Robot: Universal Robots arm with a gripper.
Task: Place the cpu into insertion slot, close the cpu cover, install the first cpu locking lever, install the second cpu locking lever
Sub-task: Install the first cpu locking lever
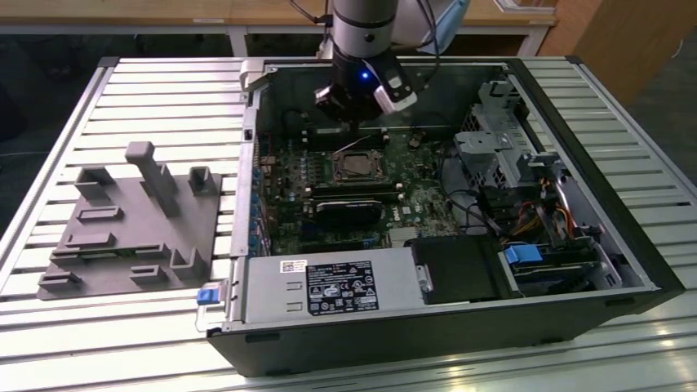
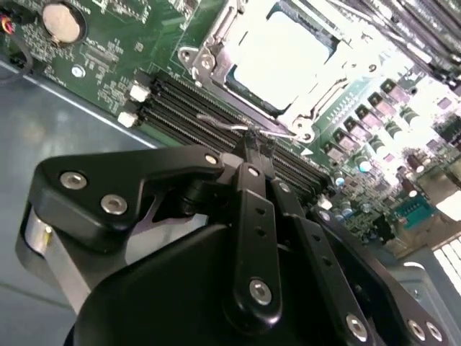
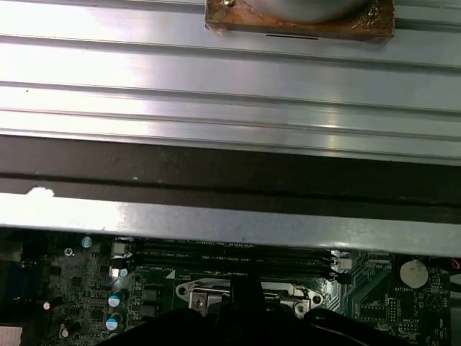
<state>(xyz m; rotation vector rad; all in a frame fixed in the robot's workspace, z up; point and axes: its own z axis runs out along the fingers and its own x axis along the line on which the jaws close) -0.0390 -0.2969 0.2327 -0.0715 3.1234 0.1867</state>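
black gripper (image 2: pixel 251 144), jaws clenched at thin silver wire locking lever (image 2: pixel 220 122) | silver-grey square cpu (image 1: pixel 355 169) seated, exterior view centre | lever judged springy, slippery: take hooked end

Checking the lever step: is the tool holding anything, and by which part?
The tool looks shut on a thin locking lever, pinched near its free end, beside the memory slots.

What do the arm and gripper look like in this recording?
The arm is a silver-grey cylinder with a black cable alongside and a blue light at the wrist. The gripper is black, built of jointed link bars with silver screws.
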